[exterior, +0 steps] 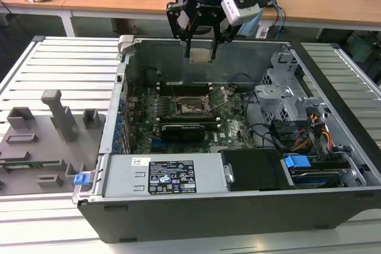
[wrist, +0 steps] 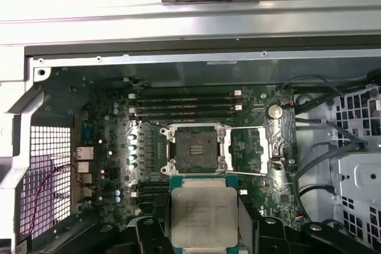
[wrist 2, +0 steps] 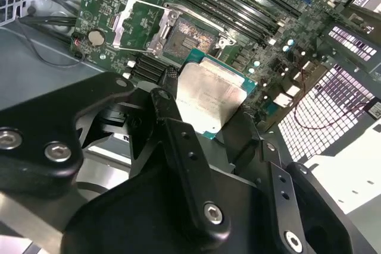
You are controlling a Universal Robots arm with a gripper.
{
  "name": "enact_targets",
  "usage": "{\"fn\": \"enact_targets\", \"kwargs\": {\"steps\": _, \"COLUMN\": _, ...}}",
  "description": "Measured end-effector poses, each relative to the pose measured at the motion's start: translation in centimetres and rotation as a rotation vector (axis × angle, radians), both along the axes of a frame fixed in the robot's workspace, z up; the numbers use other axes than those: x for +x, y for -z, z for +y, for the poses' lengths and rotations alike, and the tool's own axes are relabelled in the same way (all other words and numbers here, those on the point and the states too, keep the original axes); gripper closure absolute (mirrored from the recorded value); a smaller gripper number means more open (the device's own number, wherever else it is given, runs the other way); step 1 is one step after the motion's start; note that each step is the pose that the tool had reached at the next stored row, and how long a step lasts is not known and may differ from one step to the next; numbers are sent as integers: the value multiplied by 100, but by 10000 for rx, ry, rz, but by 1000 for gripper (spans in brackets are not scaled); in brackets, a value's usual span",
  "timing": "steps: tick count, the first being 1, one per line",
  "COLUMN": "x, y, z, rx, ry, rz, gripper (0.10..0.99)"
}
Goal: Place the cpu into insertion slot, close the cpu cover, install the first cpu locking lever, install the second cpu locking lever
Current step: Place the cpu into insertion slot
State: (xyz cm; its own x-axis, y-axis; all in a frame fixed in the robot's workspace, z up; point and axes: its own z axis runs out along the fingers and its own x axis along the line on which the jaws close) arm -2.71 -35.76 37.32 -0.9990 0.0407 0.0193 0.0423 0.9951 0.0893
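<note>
Grips the cpu (exterior: 200, 55) in the claw (exterior: 200, 50), closed down to the chip's width, with black fingers (wrist: 159, 218) pressed against two opposite edges. Hangs high over the open computer case (exterior: 178, 206), near its far wall in the exterior view and well above the green motherboard (wrist: 245, 153). Carries the chip flat, with the silvery-tan metal top facing the cameras in both wrist views and a thin green rim showing along its edge in the second wrist view.

Down on the board, apart from the chip and untouched by it: the insertion slot (wrist: 195, 148), a black square within a bright metal rim, uncovered and unfilled. Beside the slot, swung open away from it: the cpu cover (wrist: 271, 149). Along two sides of the slot, released and reaching toward the cover: two thin wire levers (wrist: 247, 128). On another side of the slot, in a row: long dark memory slots (wrist: 184, 102).

Under the case, a ribbed metal tabletop (exterior: 65, 63); on it, toward the exterior view's left, a grey moulded fixture (exterior: 53, 129).
</note>
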Motion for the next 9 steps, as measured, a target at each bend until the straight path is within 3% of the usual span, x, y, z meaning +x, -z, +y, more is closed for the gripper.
{"fn": "enact_targets", "kwargs": {"steps": 9, "x": 0, "y": 0, "z": 0, "rx": 0, "ry": 316, "rz": 0, "gripper": 545}}
